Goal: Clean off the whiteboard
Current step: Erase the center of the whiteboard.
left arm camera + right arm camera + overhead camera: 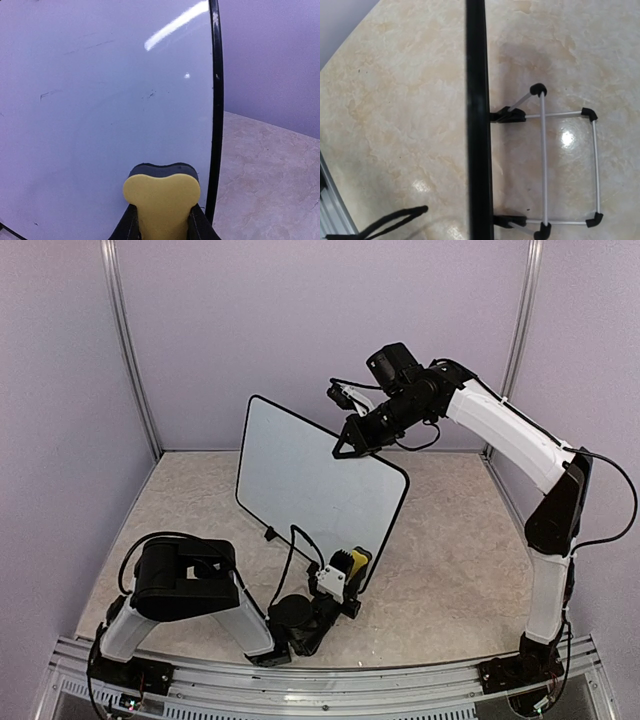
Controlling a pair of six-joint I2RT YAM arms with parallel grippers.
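From the overhead camera, you see the whiteboard (310,490) standing upright near the middle of the marbled table (450,570). Its white face is angled toward the arms. Your right gripper (347,448) reaches in from the right and is clamped shut on the board's top edge, a little right of its middle. Your left gripper (348,568) sits low by the board's lower right corner, closed around a yellow eraser (357,558).

Through the left wrist camera, the board's face fills the left and centre. The eraser stands at bottom centre, pinched between two black fingers (129,227). Its dark pad points at the board, just beside the black frame (216,100). You cannot tell whether the pad is touching the surface. A few faint dark marks (50,93) show on the white. A lavender wall (270,50) is at the right.

Through the right wrist camera, you look straight down along the frame, which appears as a black vertical bar. Just to its right, a wire stand (567,167) with black-capped feet rests on the table, joined to the board by two black clips. A black cable (390,222) loops in at lower left.
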